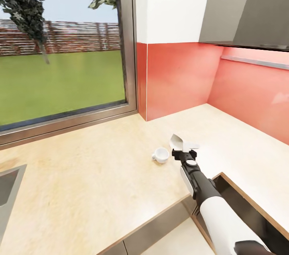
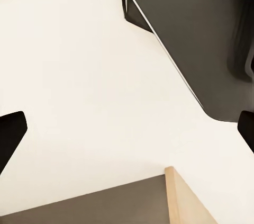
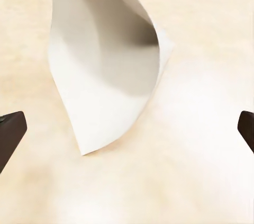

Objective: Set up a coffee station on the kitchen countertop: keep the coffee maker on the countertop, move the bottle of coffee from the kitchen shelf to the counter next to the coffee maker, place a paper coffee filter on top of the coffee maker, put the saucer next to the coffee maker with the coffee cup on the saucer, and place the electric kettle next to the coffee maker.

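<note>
Light-wood kitchen countertop (image 1: 100, 174) under red backsplash, window at left. Right gripper (image 1: 185, 153) hovers over the paper coffee filter (image 3: 106, 70), which lies on the worktop; fingers (image 3: 9, 134) spread wide, not touching it. White coffee cup (image 1: 161, 154) stands just beside. Left gripper's fingertips (image 2: 10, 134) wide apart, holding nothing. No legible writing.

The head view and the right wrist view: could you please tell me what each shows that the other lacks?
Head view alone: the white cup, the window, the red backsplash, a sink corner and the right arm reaching over the countertop.

Right wrist view alone: the open inside of the paper coffee filter close up, with the two dark fingertips set wide apart.

Both: the filter lying on the light-wood worktop under the open right claw.
</note>
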Available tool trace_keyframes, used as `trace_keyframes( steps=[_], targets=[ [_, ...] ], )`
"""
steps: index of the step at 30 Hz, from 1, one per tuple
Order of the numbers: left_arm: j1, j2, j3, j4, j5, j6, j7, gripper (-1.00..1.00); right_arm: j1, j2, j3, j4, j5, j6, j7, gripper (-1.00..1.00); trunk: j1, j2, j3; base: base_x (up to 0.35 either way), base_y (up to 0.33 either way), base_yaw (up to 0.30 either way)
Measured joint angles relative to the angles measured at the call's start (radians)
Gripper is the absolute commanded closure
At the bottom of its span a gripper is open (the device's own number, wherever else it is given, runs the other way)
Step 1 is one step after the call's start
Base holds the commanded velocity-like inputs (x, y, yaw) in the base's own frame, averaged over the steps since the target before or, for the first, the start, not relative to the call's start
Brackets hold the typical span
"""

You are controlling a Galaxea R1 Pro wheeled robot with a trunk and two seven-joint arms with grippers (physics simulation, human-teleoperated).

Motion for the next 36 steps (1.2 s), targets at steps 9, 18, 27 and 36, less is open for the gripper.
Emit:
trace_keyframes(
  steps=[9,18,27,36],
  targets=[
    [0.000,0.000,0.000,0.000,0.002,0.000,0.000,-1.00,0.000,0.000,0.000,0.022,0.001,-0.034,0.001,-1.00,0.000,0.000,0.000,0.050,-0.030,0.000],
    [0.000,-0.002,0.000,0.000,0.002,0.000,0.000,-1.00,0.000,0.000,0.001,0.023,0.000,-0.035,0.001,-1.00,0.000,0.000,0.000,0.025,-0.095,0.000],
    [0.000,-0.001,0.000,0.000,0.002,0.000,0.000,-1.00,0.000,0.000,0.001,0.028,0.000,-0.036,0.001,-1.00,0.000,0.000,0.000,0.019,-0.049,0.000],
    [0.000,0.000,0.000,0.000,0.002,0.000,0.000,-1.00,0.000,0.002,0.002,0.035,0.000,-0.036,0.001,-1.00,0.000,0.000,0.000,0.112,-0.053,0.000]
  ],
)
